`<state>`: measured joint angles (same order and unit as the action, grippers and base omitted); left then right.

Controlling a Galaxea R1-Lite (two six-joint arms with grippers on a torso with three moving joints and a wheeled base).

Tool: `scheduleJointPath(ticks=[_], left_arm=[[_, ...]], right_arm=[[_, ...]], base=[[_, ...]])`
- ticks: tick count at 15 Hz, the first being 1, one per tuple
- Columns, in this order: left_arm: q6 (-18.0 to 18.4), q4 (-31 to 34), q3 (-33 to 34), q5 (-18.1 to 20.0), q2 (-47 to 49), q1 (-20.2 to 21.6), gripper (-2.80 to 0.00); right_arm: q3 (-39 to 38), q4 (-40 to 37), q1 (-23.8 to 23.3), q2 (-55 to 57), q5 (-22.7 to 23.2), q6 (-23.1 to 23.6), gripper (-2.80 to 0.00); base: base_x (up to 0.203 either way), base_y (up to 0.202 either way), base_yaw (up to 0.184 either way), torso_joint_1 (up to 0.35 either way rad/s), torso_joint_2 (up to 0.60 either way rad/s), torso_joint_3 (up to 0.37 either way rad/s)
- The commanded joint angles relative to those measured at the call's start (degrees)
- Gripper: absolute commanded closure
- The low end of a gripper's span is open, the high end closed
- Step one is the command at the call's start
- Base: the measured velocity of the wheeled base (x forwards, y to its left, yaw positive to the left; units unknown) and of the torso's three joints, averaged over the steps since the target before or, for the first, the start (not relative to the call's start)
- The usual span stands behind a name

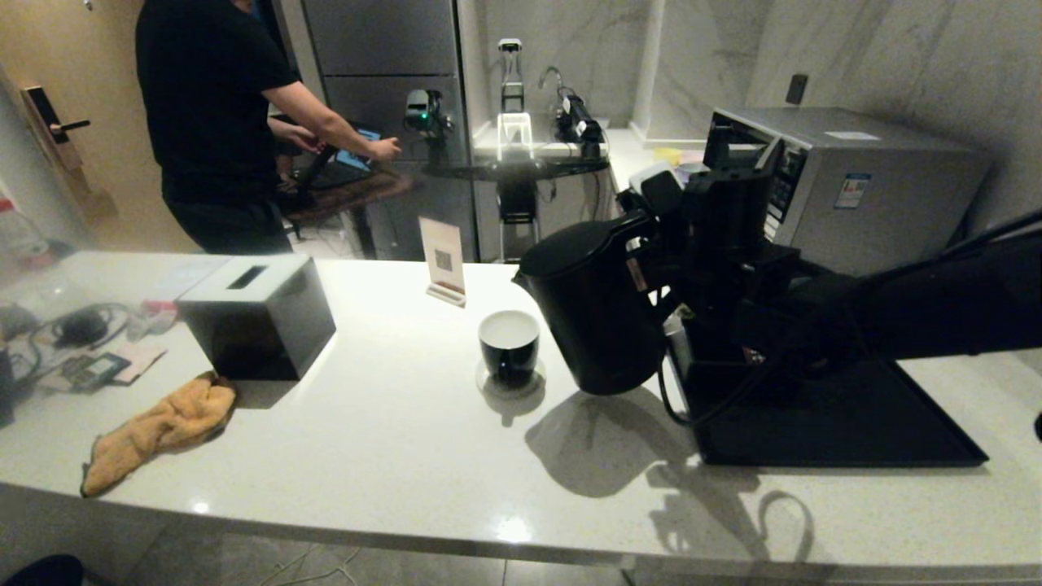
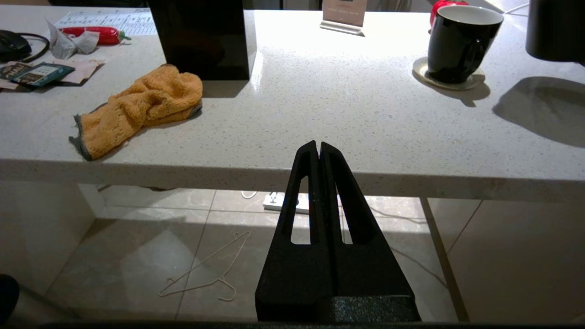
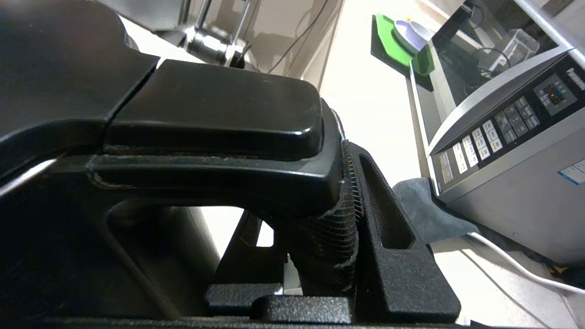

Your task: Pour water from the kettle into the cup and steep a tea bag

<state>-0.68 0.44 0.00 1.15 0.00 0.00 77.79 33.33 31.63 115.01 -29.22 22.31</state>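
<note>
microwave [image 3: 512,137] badge is cut off, starts "pana". card on the counter [image 1: 444,260] carries a qr code. right gripper [image 3: 315,219] is clamped on the handle of the kettle [image 1: 598,309], held off the counter [image 1: 391,439], spout just beside the cup [image 1: 510,346]. left gripper [image 2: 318,151] sits above counter height, out past the edge, fingers together, empty.

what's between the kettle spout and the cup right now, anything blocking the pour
Nothing visible. The right gripper holds the kettle by its handle, spout just right of the cup, with only bare counter between. The card stand sits behind.
</note>
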Motion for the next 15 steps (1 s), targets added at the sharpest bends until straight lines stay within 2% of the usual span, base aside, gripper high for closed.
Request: scheduleJointPath(ticks=[1,4,11,15], left_arm=[[0.0,0.0,0.0,0.0,0.0,0.0,0.0],[0.0,0.0,0.0,0.0,0.0,0.0,0.0],[0.0,0.0,0.0,0.0,0.0,0.0,0.0],[0.0,0.0,0.0,0.0,0.0,0.0,0.0]], right_arm=[[0.0,-0.6,-0.3,0.3,-0.2,0.6,0.0],[0.8,-0.7,-1.5,1.0,-0.2,2.2,0.0],[8.0,-0.9,-2.5,4.6,-0.1,7.3,0.0],[8.5,-0.5,-2.5,5.3,-0.1,9.4,0.0]], base=[[0.0,0.0,0.0,0.0,0.0,0.0],[0.0,0.0,0.0,0.0,0.0,0.0],[0.0,0.0,0.0,0.0,0.0,0.0],[0.0,0.0,0.0,0.0,0.0,0.0]])
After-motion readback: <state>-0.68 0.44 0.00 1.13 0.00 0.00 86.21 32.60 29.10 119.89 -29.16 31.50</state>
